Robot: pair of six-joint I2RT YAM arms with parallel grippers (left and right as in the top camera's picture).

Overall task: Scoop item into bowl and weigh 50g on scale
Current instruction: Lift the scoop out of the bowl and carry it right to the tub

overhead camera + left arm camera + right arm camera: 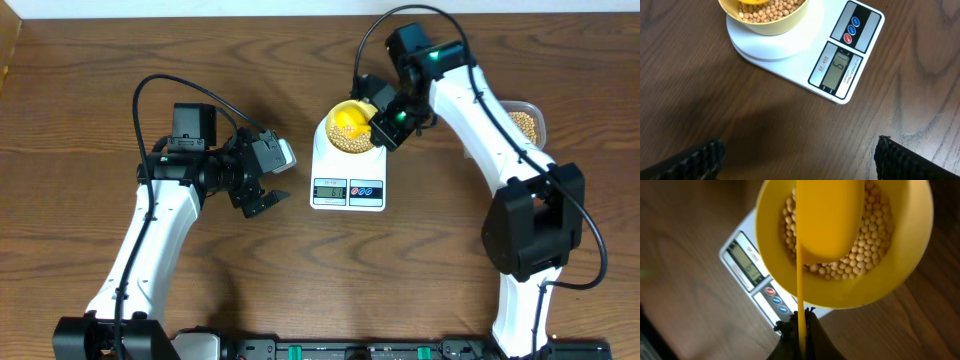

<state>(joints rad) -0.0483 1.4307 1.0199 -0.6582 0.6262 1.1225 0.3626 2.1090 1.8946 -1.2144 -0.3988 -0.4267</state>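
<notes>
The right gripper (801, 325) is fully closed on the handle of the yellow scoop (827, 220). The scoop's blade sits over the soybeans (872, 245) inside the pale-yellow bowl (912, 265). The bowl stands on the white digital scale (790, 60). The left gripper (797, 156) hangs with its jaws wide apart and empty, above the wooden table (700, 100) near the scale.

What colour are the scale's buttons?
Two blue, one red, on the white digital scale; left wrist view best.
</notes>
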